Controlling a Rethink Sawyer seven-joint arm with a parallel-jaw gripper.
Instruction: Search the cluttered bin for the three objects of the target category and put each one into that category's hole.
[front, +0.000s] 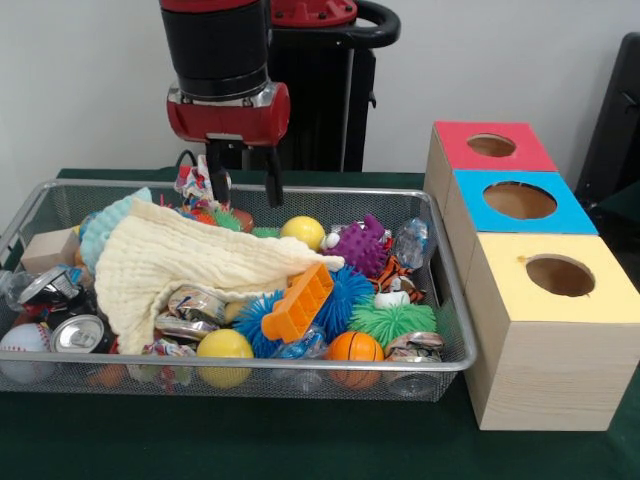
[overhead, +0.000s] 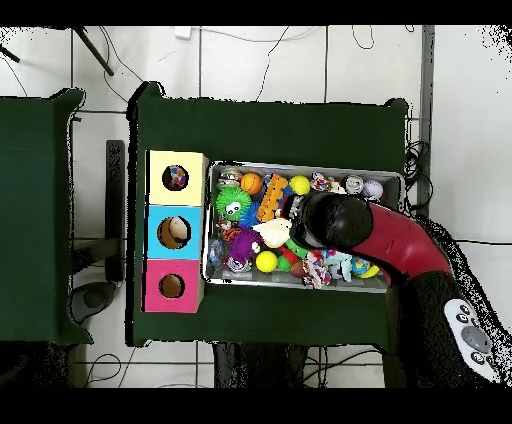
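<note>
pincer: the pincer (front: 244, 172) hangs over the middle of the bin (front: 300, 366), its two black fingers (front: 272, 176) parted; a small multicoloured knotted toy (front: 193, 186) sits at the right finger, and I cannot tell whether it is gripped or only lies behind it
arm: the arm (overhead: 395, 240) reaches across the bin and hides its middle from above
just below: a cream cloth (front: 190, 262) drapes over the right half of the bin, covering whatever lies under it
bin contents: a yellow ball (front: 302, 232), a purple spiky toy (front: 362, 245), an orange block (front: 298, 302) on a blue spiky ball (front: 340, 298), a green spiky ball (front: 392, 322), a small basketball (front: 355, 347), a second yellow ball (front: 224, 346), crushed cans (front: 80, 333), a baseball (front: 24, 340)
boxes: red box (front: 490, 148), blue box (front: 520, 202) and yellow box (front: 560, 275) stand in a row beside the bin on the green surface (front: 300, 440), each with a round hole; from above, something already lies in the yellow box's hole (overhead: 175, 178)
step: searching and picking, judged from the pincer poised above the bin's middle
target: the category is not shown, so which three things count cannot be told
next move: either lift clear with the toy and carry it to the matching hole, or descend and close on a target; the cloth may need shifting first
</note>
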